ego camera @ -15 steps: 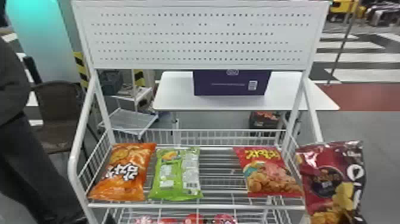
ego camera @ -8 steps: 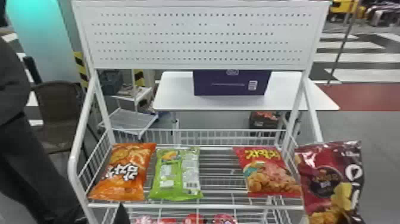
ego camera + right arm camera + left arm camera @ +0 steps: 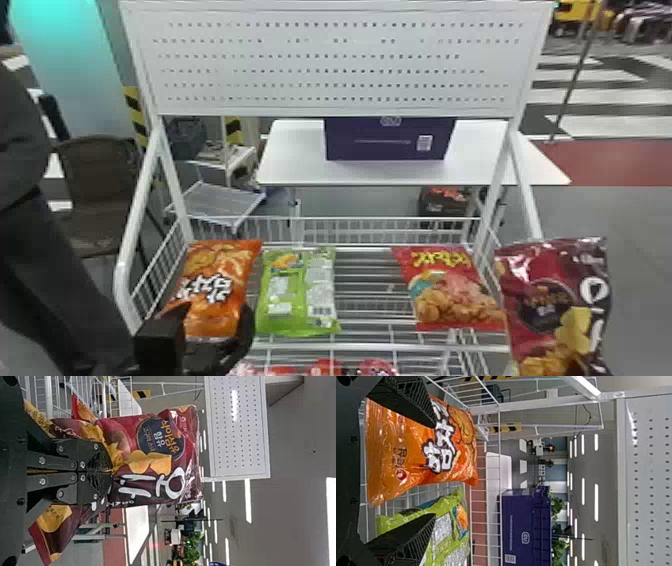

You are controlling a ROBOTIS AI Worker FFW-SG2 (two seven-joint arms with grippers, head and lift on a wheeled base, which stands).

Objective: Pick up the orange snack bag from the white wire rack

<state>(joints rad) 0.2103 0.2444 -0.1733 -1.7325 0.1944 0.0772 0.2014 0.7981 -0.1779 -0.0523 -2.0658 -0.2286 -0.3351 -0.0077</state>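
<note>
At the front left of the white wire rack (image 3: pixel 380 347), my left gripper (image 3: pixel 207 320) stands open, its fingers overlapping the lower part of the orange snack bag (image 3: pixel 215 290). In the left wrist view the left gripper (image 3: pixel 435 469) has its fingers spread wide, one over the orange bag (image 3: pixel 415 455), the other over the green bag (image 3: pixel 449 534) beside it. A maroon snack bag (image 3: pixel 550 305) hangs at the rack's right side; in the right wrist view my right gripper (image 3: pixel 109 471) is shut on this maroon bag (image 3: pixel 146 455).
A green bag (image 3: pixel 297 292) lies right beside the orange one, and a red bag (image 3: pixel 450 290) lies farther right on the same shelf. Red packages (image 3: pixel 325 369) sit on the tier below. Behind the rack, a purple box (image 3: pixel 390 140) stands on a white table (image 3: pixel 295 160).
My left gripper has come into the head view from the bottom edge, up to the front of the orange bag. The maroon bag has hardly moved.
</note>
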